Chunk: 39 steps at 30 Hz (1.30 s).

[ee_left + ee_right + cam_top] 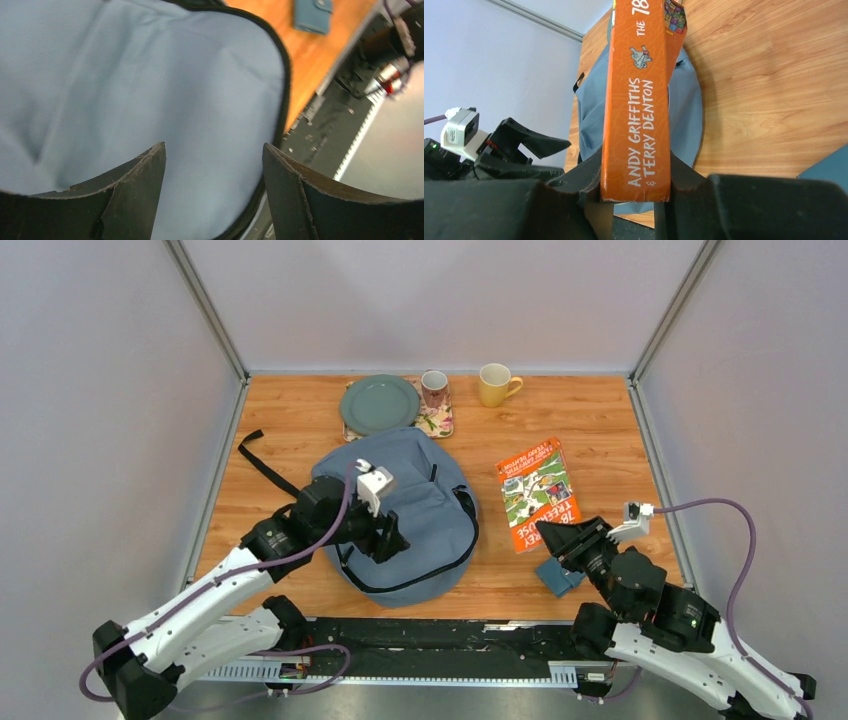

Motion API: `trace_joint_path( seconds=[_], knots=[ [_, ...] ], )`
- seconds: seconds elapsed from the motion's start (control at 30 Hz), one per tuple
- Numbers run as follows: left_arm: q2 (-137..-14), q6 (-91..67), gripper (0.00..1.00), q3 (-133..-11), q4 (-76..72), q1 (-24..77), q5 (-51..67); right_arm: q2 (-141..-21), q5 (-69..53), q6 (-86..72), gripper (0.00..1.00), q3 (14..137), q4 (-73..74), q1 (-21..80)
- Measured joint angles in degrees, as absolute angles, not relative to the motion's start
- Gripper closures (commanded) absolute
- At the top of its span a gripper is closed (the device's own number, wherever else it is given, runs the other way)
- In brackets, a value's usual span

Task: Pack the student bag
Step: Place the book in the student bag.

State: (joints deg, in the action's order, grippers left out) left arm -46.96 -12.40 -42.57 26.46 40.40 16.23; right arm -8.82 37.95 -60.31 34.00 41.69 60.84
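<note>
- The student bag [425, 490] lies flat in the middle of the wooden table [600, 430]. It is big, soft and grey-blue, with a black zip around its edge.
- A black strap [262, 462] from the bag sticks out toward the back left.
- The left claw [212, 150] hangs over the near part of the bag. Its two fingers are wide apart and it has nothing in it. Only the bag's cloth shows between them.
- The right claw [636, 175] is squeezed onto the near end of an orange book [538, 490]. The book's spine sits between its two fingers.
- The book is to the right of the bag and does not touch it.
- A small blue wallet [558, 577] lies on the table just beside the right claw.
- At the back, a green plate [378, 405] and a pink cup [434, 388] sit on a flowery mat [437, 423]. The mat touches the far end of the bag.
- A yellow cup [493, 385] stands on the table to the right of the pink cup.
</note>
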Motion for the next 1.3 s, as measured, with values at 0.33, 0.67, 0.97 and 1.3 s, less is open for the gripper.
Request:
trace_joint_path(
  seconds=[0.33,0.67,0.97,1.3],
  knots=[
    [-54.2,-12.3,0.24,-42.7,24.0,54.3,14.8,-8.5,38.5,-61.5,1.00,34.0,44.0,60.8],
    [-55.4,-13.5,0.24,-40.6,20.1,59.2,11.4,-9.1,37.3,-62.8,1.00,33.5,43.9,60.8],
    [-60.6,-13.4,0.29,-40.6,19.9,64.0,4.5,-11.2,35.5,-63.4,1.00,33.0,42.8,60.8],
    [-61.3,-13.4,0.64,-40.6,18.3,65.1,1.1,-11.4,34.8,-63.7,1.00,32.8,42.6,60.8]
  ],
)
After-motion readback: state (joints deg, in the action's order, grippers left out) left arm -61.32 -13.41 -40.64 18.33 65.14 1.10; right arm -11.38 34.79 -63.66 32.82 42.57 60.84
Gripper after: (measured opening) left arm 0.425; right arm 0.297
